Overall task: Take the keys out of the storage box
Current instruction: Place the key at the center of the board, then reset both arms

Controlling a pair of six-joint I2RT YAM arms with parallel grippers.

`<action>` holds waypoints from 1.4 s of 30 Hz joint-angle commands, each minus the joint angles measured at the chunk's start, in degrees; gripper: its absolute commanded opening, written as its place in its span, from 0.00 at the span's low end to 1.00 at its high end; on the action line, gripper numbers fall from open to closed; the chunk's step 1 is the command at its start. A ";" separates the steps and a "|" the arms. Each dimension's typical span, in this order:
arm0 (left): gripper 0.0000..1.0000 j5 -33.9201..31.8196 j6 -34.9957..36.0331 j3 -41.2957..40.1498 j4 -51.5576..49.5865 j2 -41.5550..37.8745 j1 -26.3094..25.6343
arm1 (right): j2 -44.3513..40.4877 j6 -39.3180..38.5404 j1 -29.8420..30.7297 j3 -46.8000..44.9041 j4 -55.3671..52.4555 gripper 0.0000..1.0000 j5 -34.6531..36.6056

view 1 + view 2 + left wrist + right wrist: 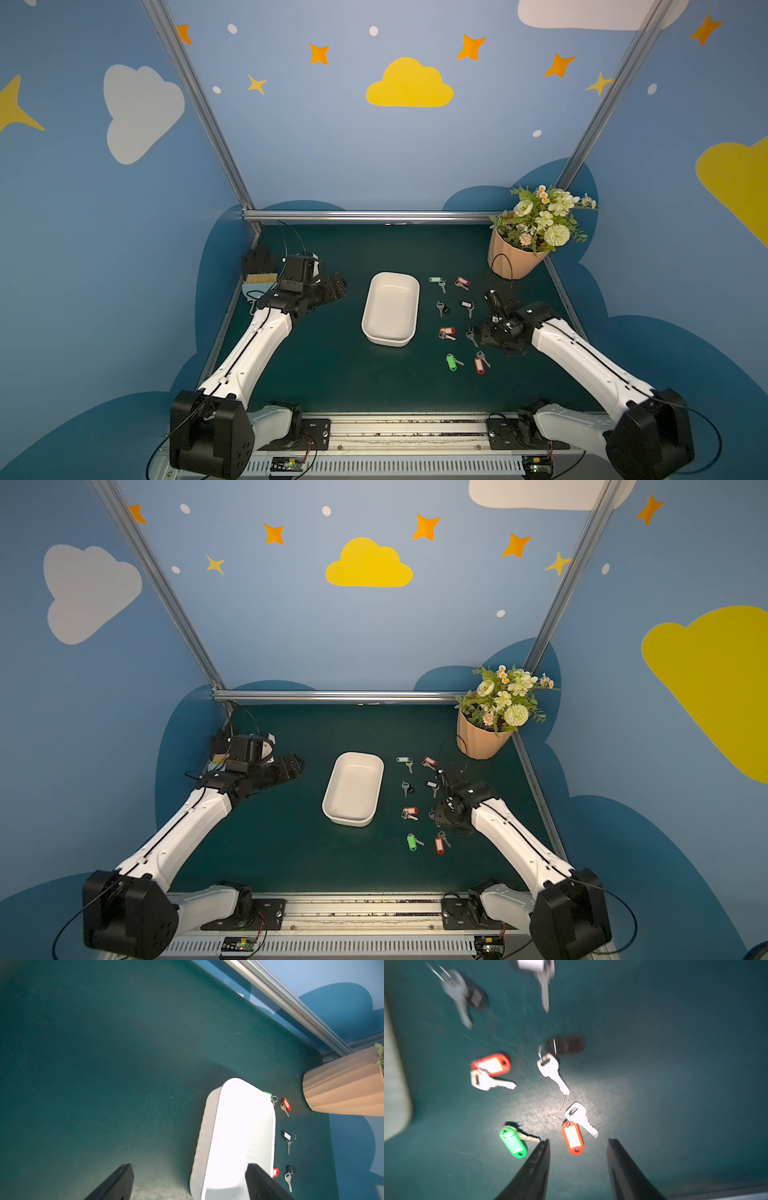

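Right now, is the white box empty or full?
Empty. The storage box shows only bare white floor in both top views; the keys lie outside it on the green table.

the white, shallow, rectangular plastic storage box [390,309] with rounded corners sits open side up near the middle of the dark green tabletop [324,374]. its long sides run front to back and its floor is bare. eight small silver metal keys [446,333] on rings lie flat and scattered on the tabletop to its right in both top views, apart from the box. a green-tagged key [436,280] lies farthest back and another green-tagged one [451,361] nearest the front. a red-tagged key [462,282], an orange-tagged key [480,363] and a black-tagged key [468,306] lie among them.
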 commanded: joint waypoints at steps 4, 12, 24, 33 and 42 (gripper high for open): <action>0.92 -17.42 1.09 -6.90 6.31 -11.49 0.55 | -14.59 -8.54 -4.70 -3.58 13.76 0.76 12.89; 1.00 -32.19 14.10 -25.34 25.99 -25.79 0.56 | -26.75 -18.07 -12.32 -26.50 47.64 0.98 19.46; 1.00 -36.41 19.63 -29.57 26.44 -22.94 0.65 | 1.37 -19.34 -19.69 -27.48 68.90 0.98 12.35; 0.99 -35.66 21.84 -30.49 30.18 -15.14 1.04 | 17.57 -27.58 -21.11 -24.27 86.66 0.98 4.34; 1.00 -29.99 23.62 -34.53 43.24 -6.33 5.40 | 21.74 -28.95 -22.58 -26.11 94.45 0.98 -4.61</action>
